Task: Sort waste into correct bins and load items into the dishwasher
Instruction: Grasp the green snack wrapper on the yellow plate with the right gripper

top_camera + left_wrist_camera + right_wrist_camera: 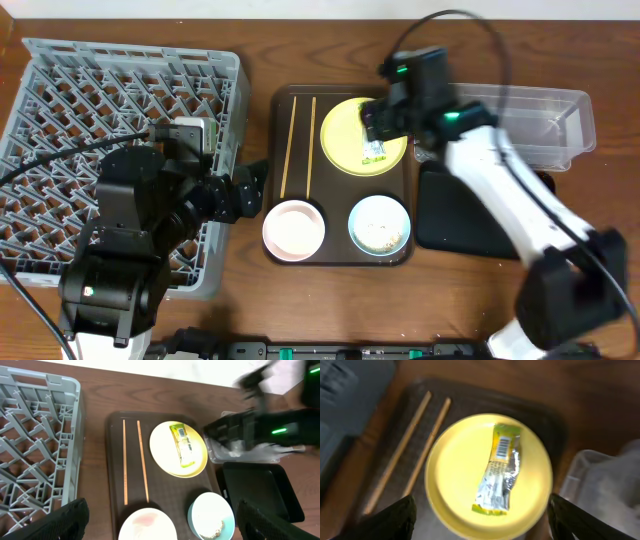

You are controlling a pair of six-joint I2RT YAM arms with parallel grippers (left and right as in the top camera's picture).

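Two chopsticks (pixel 124 460), two bowls (pixel 293 228), one plate (pixel 162 447) (one wrapper (pixel 182 444)); left gripper (pixel 167 520), right gripper (pixel 490 522) gaping

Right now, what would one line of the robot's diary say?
right fingers: open, above wrapper on yellow plate | left fingers: open, beside rack | wrapper: not yet binned

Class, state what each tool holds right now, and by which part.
Nothing is held. The right tool hangs open above the snack wrapper, which lies on the yellow plate; the left tool is open and empty.
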